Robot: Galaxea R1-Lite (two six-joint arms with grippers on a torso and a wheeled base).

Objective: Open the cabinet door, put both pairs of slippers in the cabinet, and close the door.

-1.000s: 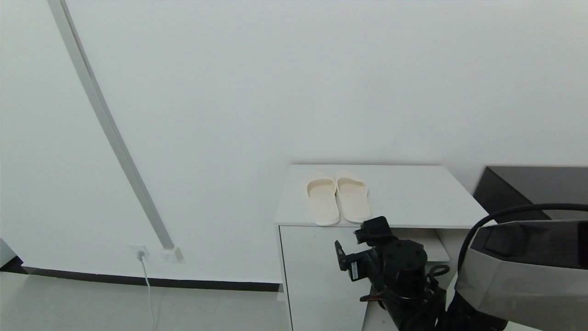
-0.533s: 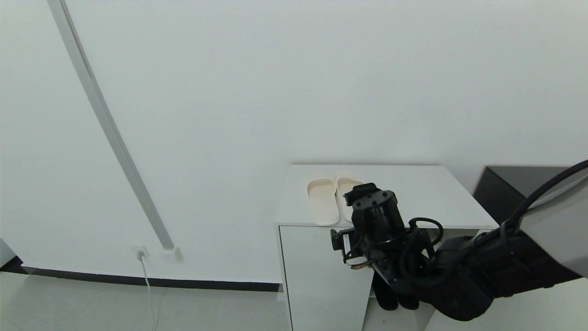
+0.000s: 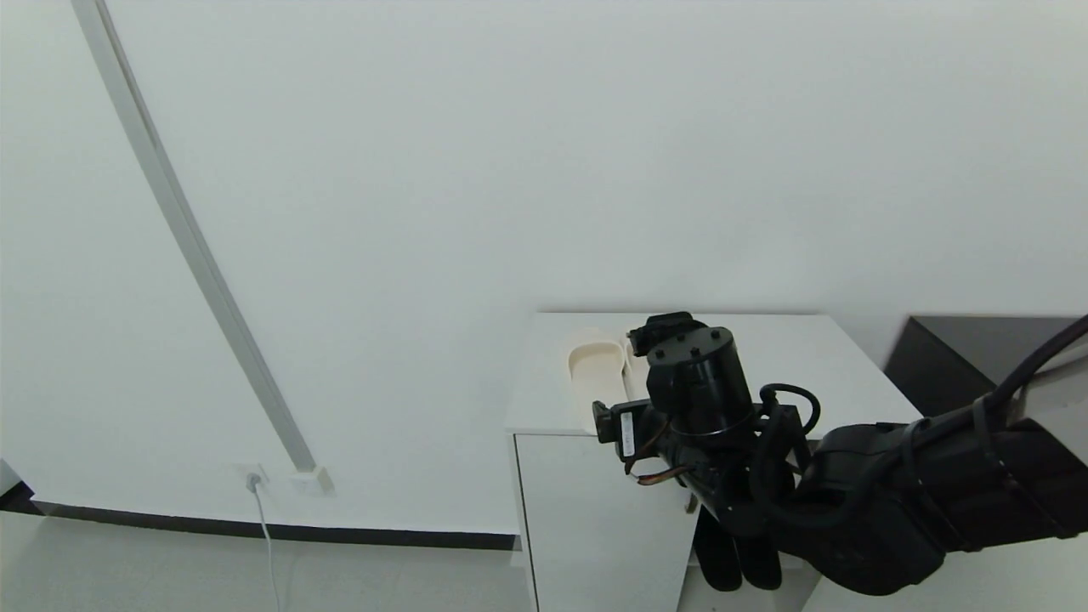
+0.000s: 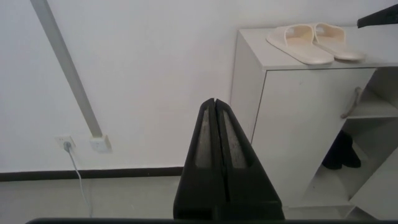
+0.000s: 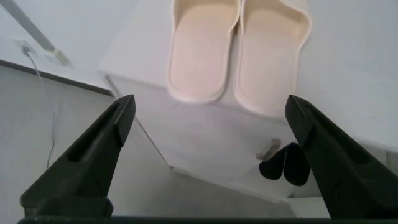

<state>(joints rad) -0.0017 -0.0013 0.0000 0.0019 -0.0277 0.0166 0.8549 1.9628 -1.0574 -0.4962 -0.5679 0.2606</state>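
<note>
Cream slippers [image 5: 236, 46] sit soles down on the cabinet [image 3: 816, 365] top, side by side and touching, their footbeds smooth and pale. Their near ends lie right at the top's front edge. The right gripper [image 5: 209, 102] hangs above them with its fingers spread wide, and nothing is between them. To the right of the pair the top is bare white all the way to its far corner. Below, the left door panel [image 4: 311, 137] lies flat and closed, with a handle [image 4: 354, 102] at its inner edge. The right half stands open, showing a shelf [image 4: 373, 109]. Black slippers [image 4: 342, 152] stand on the cabinet floor under that shelf, toward the back. The left gripper [image 4: 214, 106] is well apart from the cabinet on its left and faces the wall [image 4: 143, 74], its fingers pressed together on nothing. A grey conduit [image 3: 183, 229] runs down the wall to a socket [image 3: 253, 476] with a cable. A dark unit [image 3: 977, 348] stands just beside the cabinet's right end
</note>
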